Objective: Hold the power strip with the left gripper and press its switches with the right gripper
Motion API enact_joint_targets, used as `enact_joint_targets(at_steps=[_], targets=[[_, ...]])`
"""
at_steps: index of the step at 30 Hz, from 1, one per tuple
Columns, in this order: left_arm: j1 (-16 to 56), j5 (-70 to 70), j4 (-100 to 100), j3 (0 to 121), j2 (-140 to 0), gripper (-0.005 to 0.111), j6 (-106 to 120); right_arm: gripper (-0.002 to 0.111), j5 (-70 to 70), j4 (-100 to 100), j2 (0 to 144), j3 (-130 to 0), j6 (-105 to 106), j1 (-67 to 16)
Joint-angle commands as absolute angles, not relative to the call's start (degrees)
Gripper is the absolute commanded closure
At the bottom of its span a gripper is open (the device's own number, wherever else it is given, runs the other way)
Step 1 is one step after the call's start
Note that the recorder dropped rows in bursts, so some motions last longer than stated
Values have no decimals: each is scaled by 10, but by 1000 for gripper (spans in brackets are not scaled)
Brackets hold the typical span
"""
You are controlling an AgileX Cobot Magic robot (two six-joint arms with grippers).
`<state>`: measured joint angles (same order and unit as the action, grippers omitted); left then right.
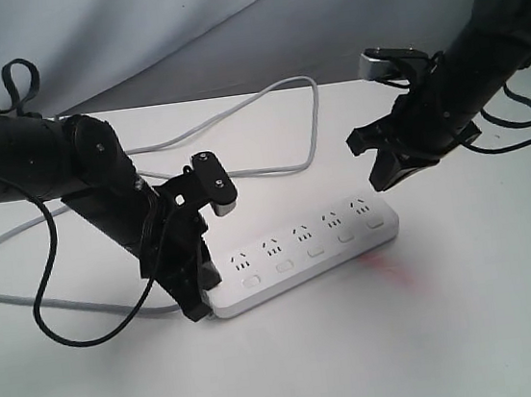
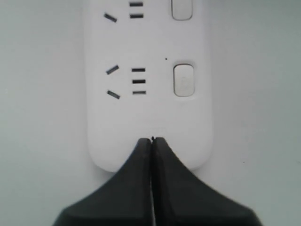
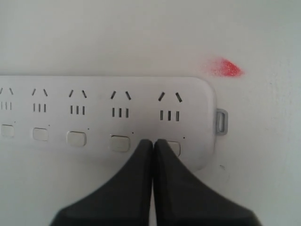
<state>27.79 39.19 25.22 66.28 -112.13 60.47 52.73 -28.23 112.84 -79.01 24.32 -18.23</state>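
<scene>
The white power strip lies slantwise on the white table, its five switches in a row along the near side. My left gripper is shut, with its tips set down on the strip's rounded left end; the nearest switch lies just beyond them. Nothing sits between its fingers. My right gripper is also shut and hangs just above the strip's right end. In the right wrist view the right gripper points between the last two switches and partly covers the end switch.
The strip's thin grey cord loops across the back of the table and round the left side. A black cable hangs from the left arm. A red light spot falls on the table near the strip's right end.
</scene>
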Motion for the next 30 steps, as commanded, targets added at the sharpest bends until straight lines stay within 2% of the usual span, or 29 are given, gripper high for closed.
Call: enact_joint_targets(at_steps=[1,30], targets=[[282,380,260,662,-1122,107,599,108,519,-288,1131,-794,253,-180],[282,386,264,662,-1122,107,587,108,541,-304,1177,-792,256,-192]])
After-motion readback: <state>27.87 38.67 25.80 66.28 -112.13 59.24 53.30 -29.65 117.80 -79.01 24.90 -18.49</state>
